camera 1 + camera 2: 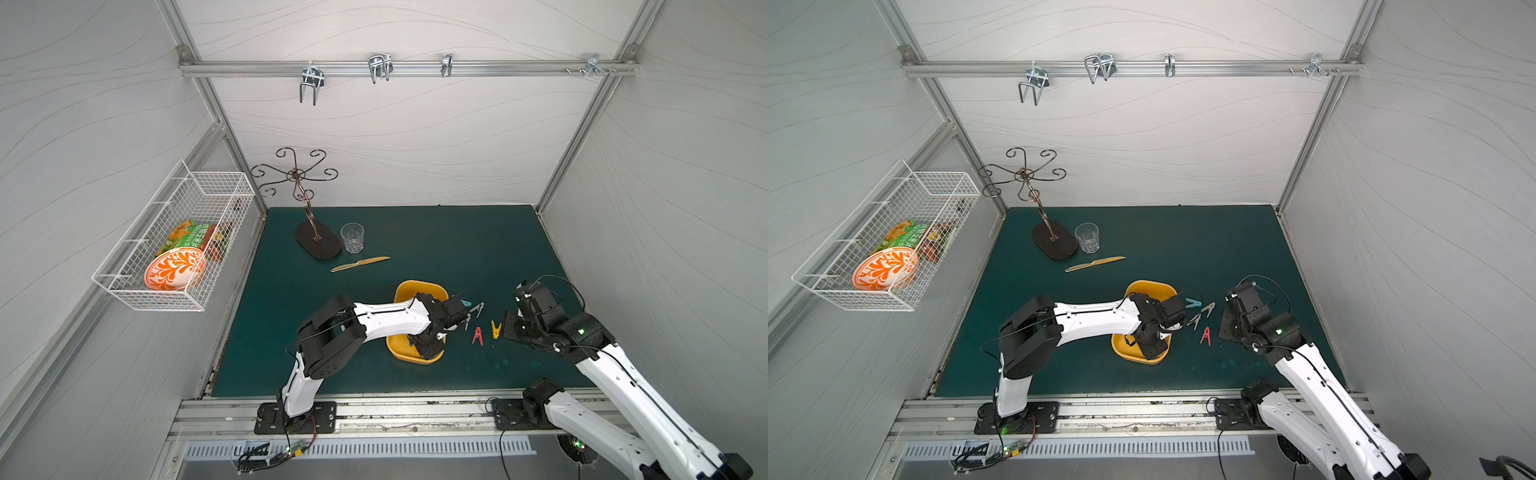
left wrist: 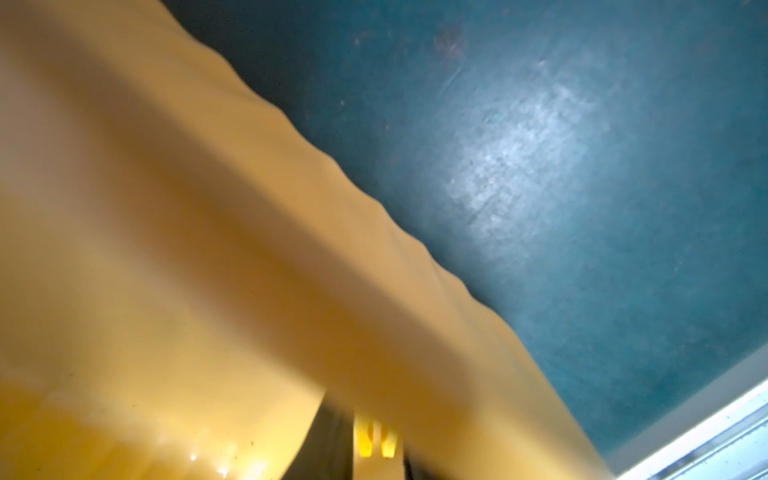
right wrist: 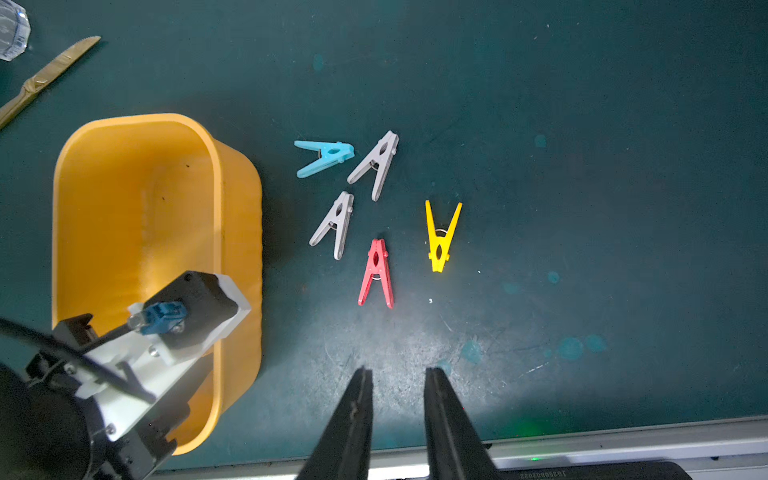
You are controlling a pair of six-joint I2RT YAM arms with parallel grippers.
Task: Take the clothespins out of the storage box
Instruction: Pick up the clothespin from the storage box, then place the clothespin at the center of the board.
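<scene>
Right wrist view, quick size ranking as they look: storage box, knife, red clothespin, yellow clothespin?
1. storage box, by far the largest.
2. knife, though the frame edge cuts it off.
3. red clothespin and yellow clothespin: they look alike, so no ranking between them.

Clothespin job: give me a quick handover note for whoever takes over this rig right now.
Left gripper: down inside the storage box, at what looks like the last yellow clothespin; the view is too blurred to confirm a grip.
Right gripper: open, empty, above the mat.
Done: five lie on the mat beside the box: light blue clothespin, grey clothespin, second grey clothespin, red clothespin, yellow clothespin.
Left: lift the last one out and set it with the others.
</scene>
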